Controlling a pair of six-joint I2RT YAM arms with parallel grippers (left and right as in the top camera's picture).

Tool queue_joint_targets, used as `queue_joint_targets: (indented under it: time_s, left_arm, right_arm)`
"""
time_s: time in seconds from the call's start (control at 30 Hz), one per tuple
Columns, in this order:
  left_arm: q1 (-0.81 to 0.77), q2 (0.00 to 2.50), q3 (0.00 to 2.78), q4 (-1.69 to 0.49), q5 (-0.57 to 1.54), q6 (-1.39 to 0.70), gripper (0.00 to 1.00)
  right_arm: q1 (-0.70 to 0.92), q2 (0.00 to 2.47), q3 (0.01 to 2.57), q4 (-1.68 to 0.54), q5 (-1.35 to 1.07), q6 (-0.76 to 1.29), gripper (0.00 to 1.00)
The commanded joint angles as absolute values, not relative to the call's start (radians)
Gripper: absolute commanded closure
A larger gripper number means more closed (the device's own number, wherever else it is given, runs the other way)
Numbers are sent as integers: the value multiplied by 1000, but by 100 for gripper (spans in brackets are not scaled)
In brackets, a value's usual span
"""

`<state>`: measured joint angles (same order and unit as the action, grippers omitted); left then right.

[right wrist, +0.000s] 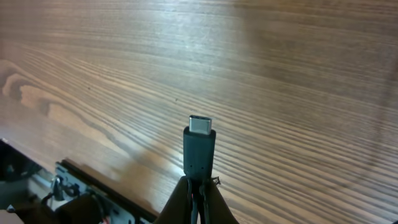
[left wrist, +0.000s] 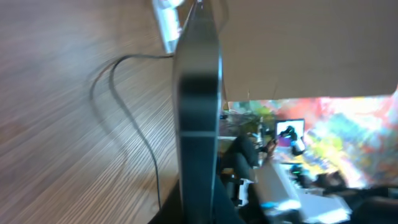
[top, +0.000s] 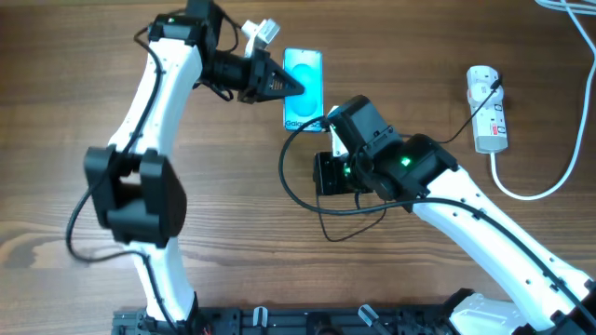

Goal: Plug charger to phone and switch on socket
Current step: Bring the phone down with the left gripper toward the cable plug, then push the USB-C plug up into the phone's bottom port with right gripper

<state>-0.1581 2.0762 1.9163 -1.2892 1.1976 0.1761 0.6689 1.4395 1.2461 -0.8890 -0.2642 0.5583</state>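
Observation:
The phone [top: 304, 86] has a lit cyan screen and is held by its left edge in my left gripper [top: 282, 85]. In the left wrist view the phone [left wrist: 199, 118] shows edge-on as a dark slab between my left gripper's fingers [left wrist: 200, 208], above the table. My right gripper [right wrist: 199, 190] is shut on the charger's connector [right wrist: 199, 146], whose metal tip points out over bare wood. In the overhead view my right gripper [top: 323, 175] is just below the phone. The charger cable [top: 296, 197] loops on the table and runs to the white socket [top: 487, 112] at the right.
The socket's thick white lead [top: 535, 191] curves off the right edge. Another white cable [top: 570, 15] lies at the top right corner. A black rail [top: 307, 321] runs along the table's front edge. My right arm [left wrist: 264, 177] shows in front and to the right of the phone.

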Motion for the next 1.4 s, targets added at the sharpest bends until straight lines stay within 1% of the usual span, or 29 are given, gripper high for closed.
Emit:
queue_joint_targets:
  time_s: [0.0,0.07,0.2,0.37,0.57,0.67,0.9,1.1,1.23,1.37]
  left_arm:
    - [-168,1938,1932,-1283,1162,202,96]
    - [-167,1906,1932,-1283,1104,191,96]
    - [-167,1889,1932,-1277,1089,191,96]
    - [-167,1891,1932,-1271,1072,191,96]
    - [-168,1891,1932,-1275,1084,172,96]
    - [-168,1891,1932,-1283,1127,171,96]
    - [-168,1891,1932,-1305,1143,172,96]
    - [-186,1891,1932,-1307,1140,177,96]
    - [-211,1891,1932,-1300,1085,176,96]
    - [-212,1891,1932,-1297,1083,176,96]
  right_arm:
    - [674,1428,1258,-854,-355,507,96]
    - [674,1428,1259,-831,-362,505,96]
    - [675,1403,1259,-789,-455,498,96]
    - [678,1346,1259,-782,-463,500,96]
    - [678,1331,1259,-748,-403,523,96]
    - [678,1332,1259,-741,-395,523,96]
    - [678,1332,1259,-741,-290,527,96]
    - [678,1333,1259,-758,-291,527,96]
    - [678,1333,1259,-758,-291,527,96]
    - [678,1333,1259,-756,-290,543,96]
